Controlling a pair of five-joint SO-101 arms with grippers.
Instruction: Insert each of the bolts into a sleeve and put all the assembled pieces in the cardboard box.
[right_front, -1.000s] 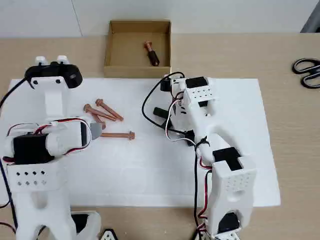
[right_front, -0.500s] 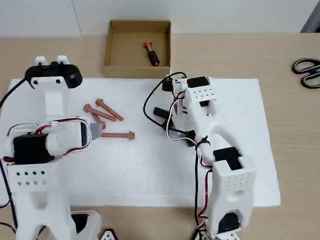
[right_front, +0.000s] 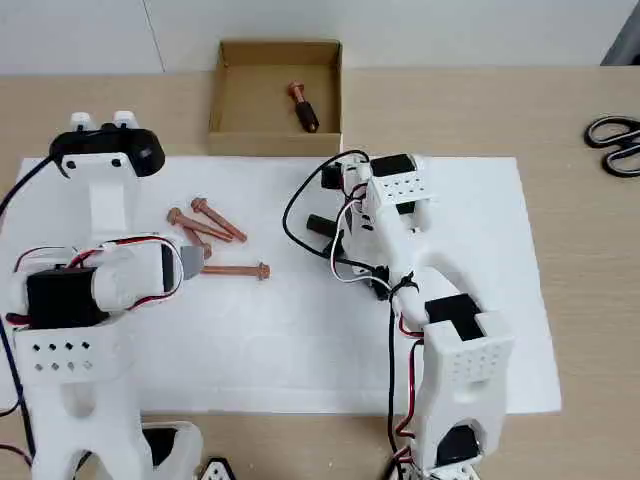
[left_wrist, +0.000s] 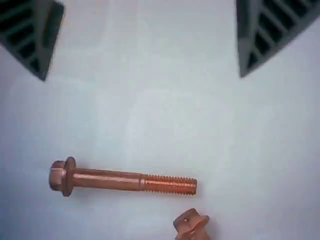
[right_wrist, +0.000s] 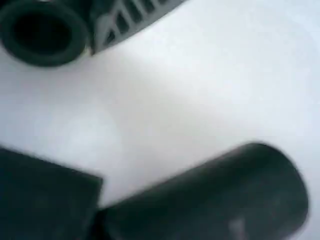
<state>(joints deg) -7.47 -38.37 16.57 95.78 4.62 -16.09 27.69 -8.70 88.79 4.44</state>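
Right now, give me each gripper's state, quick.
Left gripper: open, empty, a bolt lying near it.
Right gripper: closed, holding a sleeve, another close beside it.

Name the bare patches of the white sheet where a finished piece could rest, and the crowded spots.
Bare: the sheet between the left arm and right arm, from the lone bolt toward their bases; also the strip right of the right arm. Crowded: the bolts by the left arm, sleeves and cables beside the right arm.

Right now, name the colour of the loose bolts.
Copper-brown; the bolts show best in the left wrist view.
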